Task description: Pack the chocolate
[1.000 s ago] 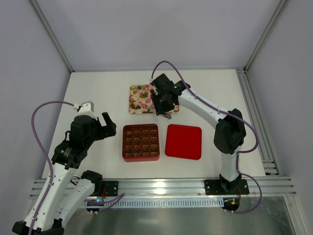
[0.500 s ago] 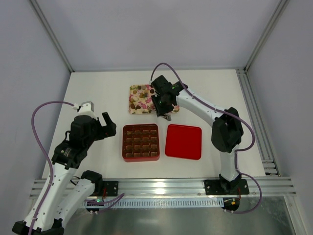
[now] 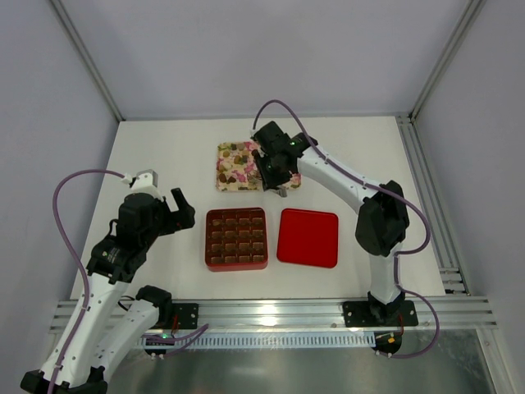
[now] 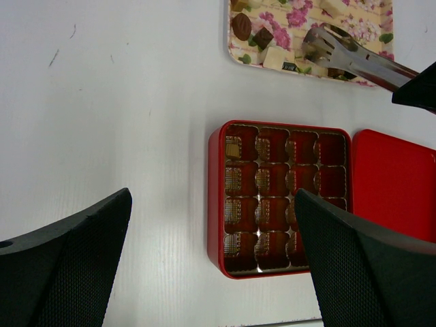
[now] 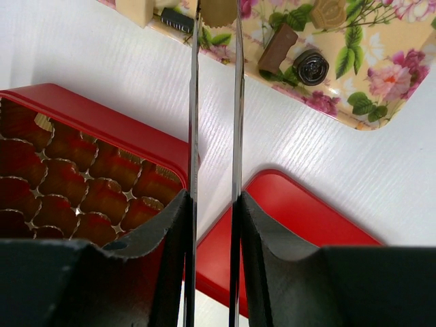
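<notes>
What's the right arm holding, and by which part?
Metal tongs, gripped at their handle end between the jaws of the right gripper. A tan chocolate sits between the tong tips, over the tray.

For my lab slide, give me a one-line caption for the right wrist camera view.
Right gripper holds metal tongs, tips bracketing a tan chocolate on the floral tray, near the open red box.
</notes>
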Controlling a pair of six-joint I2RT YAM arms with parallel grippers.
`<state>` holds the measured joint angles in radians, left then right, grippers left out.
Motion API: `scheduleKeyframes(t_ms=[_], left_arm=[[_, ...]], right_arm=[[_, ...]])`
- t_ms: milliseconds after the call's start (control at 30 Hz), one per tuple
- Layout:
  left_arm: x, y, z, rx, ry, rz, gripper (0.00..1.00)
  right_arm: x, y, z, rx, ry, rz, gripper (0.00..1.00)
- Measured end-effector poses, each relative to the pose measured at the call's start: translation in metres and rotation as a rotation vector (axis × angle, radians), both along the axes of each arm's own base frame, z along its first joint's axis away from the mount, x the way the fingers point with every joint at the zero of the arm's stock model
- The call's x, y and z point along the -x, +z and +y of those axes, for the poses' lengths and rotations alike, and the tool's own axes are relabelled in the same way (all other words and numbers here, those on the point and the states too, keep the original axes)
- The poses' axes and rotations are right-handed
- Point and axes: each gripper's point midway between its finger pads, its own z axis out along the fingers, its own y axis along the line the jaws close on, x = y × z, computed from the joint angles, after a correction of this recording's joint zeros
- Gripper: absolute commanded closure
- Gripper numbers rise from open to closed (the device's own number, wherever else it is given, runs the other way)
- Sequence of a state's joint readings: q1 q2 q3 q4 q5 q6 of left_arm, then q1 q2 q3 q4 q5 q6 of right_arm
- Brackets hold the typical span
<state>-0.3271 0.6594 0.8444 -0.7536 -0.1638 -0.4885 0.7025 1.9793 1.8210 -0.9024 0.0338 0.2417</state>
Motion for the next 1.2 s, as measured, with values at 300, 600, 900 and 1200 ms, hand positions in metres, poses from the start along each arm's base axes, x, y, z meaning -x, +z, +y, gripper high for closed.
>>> scheduleKeyframes(t_ms=[300, 600, 900, 1200], left_arm=[[0.000, 0.000, 0.000, 0.000, 0.000, 0.000, 0.00], [0.000, 0.000, 0.000, 0.000, 0.001, 0.000, 0.00], [0.000, 0.000, 0.000, 0.000, 0.000, 0.000, 0.00], [0.000, 0.000, 0.000, 0.000, 0.001, 0.000, 0.00]], right_arm=[[0.004, 0.023, -0.003, -0.032, 0.000, -0.028, 0.71], [0.059, 0.069, 0.014, -0.102, 0.106, -0.087, 0.71], [0.122, 0.048, 0.031, -0.087, 0.204, -0.016, 0.71], [0.136, 0.038, 0.038, -0.085, 0.219, 0.004, 0.70]])
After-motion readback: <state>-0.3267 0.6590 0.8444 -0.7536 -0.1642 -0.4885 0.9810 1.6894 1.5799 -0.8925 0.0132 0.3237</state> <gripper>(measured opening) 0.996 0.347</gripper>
